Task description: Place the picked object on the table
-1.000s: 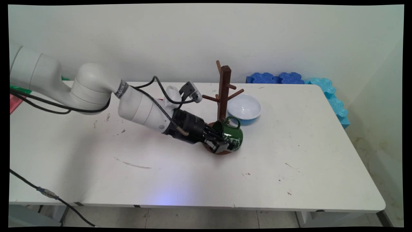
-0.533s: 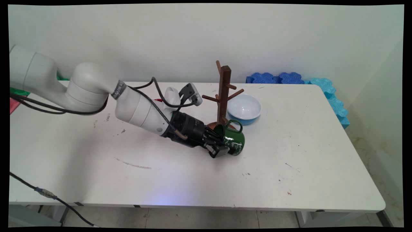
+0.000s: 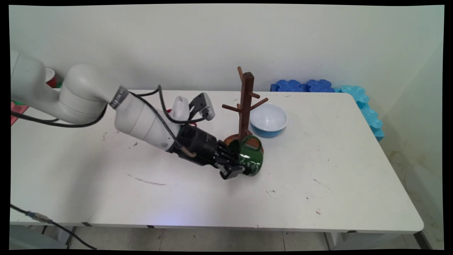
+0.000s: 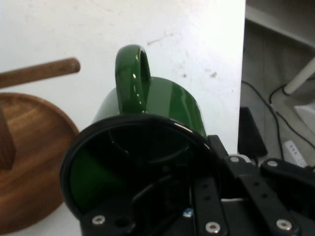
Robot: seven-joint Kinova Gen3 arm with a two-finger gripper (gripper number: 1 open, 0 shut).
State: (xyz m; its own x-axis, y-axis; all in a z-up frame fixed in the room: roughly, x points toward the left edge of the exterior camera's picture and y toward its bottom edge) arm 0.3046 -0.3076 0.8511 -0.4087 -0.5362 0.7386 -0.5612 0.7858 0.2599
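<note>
While your gripper (image 3: 236, 169) is clenching green mug (image 3: 252, 159) by rim, it's drifting toward 8 o'clock, mug sliding off mug tree (image 3: 245, 102) base.

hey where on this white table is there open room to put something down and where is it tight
Free: the wide near strip of the white table in front of the black gripper and green enamel mug it holds, plus the right end, toward the blue foam blocks. Crowded: the middle back, where the wooden mug tree and light blue bowl cluster with the mug.
</note>
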